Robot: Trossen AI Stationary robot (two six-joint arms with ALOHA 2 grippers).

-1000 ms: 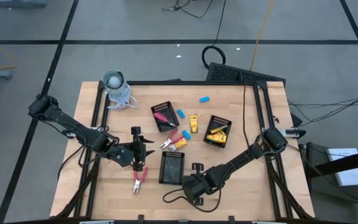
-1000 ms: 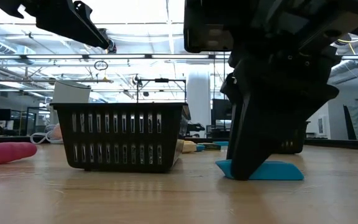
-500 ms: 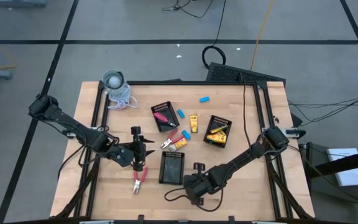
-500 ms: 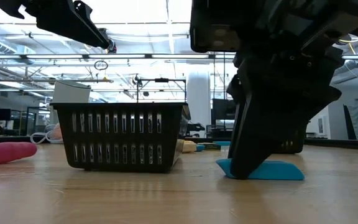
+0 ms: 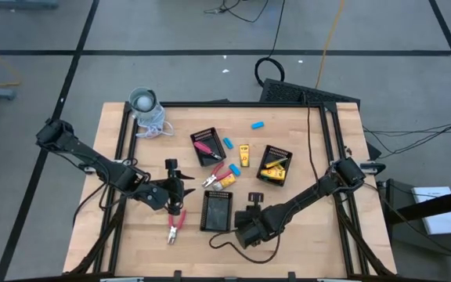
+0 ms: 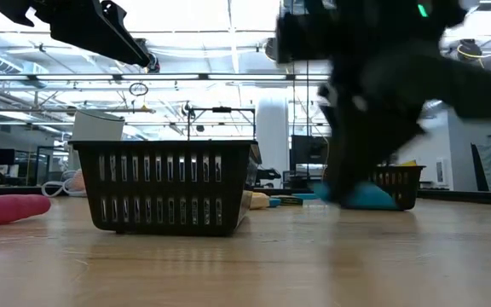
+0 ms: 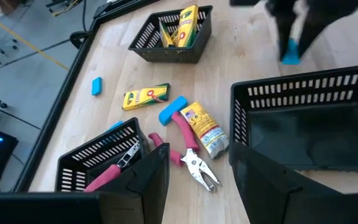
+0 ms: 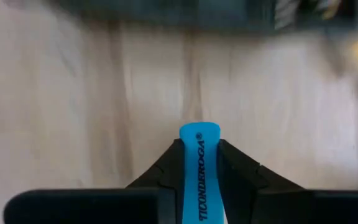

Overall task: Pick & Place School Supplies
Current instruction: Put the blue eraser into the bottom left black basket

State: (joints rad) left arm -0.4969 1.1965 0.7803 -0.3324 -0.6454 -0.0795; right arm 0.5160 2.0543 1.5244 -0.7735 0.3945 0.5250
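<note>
Clearly the right gripper (image 8: pixel 199 163) has its two fingers closed tight on a light-blue eraser (image 8: pixel 199 165), which stands up between them lengthwise, its rounded end poking out past the fingertips over bare wood. From above, this right gripper (image 5: pixel 250 218) sits just beside the front black tray (image 5: pixel 216 210), at the tray's 3 o'clock. Level across the table, the blue piece (image 6: pixel 366 196) hangs low, close to the tabletop; whether it touches is unclear.

The left gripper (image 5: pixel 176 190) waits at the front tray's 9 o'clock, its fingers spread apart and empty, with red-handled pliers (image 5: pixel 175 225) lying on the table at its 6 o'clock. More supplies lie at the table's middle: pliers (image 7: pixel 185 152), a crayon box (image 7: pixel 145 96) and another blue eraser (image 7: pixel 172 109).
</note>
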